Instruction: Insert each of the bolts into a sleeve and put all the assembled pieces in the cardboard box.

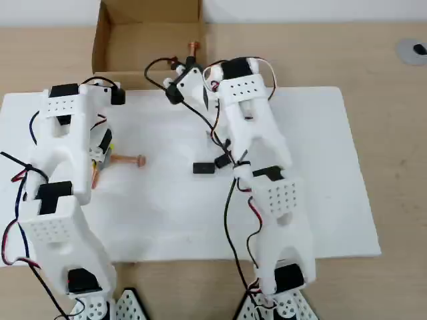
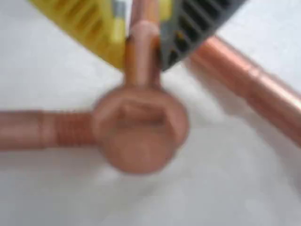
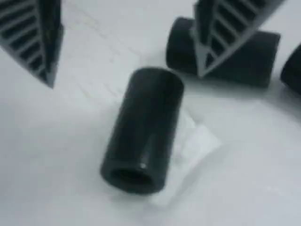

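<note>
While my left jaws clamp a copper bolt [image 2: 141,127] by the shank near the left edge of the bench [image 1: 20,60], my right jaws gape astride a black sleeve [image 3: 143,129]: stiff, probably slick, best pinched mid-barrel.

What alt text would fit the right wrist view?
A black sleeve lies on its side on a white mat, under the open right gripper. A second sleeve lies beyond it, partly behind one finger.
</note>
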Available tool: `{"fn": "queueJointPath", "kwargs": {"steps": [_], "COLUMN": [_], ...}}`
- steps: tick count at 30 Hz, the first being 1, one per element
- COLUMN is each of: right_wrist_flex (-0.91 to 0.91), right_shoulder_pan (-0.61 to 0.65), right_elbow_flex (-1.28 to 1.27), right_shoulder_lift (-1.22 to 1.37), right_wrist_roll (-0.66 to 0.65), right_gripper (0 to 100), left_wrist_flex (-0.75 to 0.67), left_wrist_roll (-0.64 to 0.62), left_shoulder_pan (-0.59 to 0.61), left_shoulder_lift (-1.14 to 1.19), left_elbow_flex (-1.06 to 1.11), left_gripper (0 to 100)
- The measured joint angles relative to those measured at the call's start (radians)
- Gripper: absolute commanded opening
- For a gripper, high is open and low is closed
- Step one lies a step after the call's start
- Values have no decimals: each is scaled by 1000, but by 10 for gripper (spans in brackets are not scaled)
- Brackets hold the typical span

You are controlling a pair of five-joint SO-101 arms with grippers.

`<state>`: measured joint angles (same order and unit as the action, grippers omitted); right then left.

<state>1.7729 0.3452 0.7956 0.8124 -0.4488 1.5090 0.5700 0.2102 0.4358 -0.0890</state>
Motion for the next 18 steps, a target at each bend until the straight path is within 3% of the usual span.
{"fn": "queueJointPath", "kwargs": {"steps": [18], "right_wrist_flex": [-11], "right_shoulder_pan": [11], "right_elbow_flex": [132], "right_shoulder_lift": [166], "right_wrist_roll": [-26], "right_gripper": [232], "left_wrist_flex": [-9], "left_wrist_roll": [0], "left_shoulder_pan": [0], "left_shoulder_lift": [0], "left_elbow_flex": [2], "left_gripper": [17]}}
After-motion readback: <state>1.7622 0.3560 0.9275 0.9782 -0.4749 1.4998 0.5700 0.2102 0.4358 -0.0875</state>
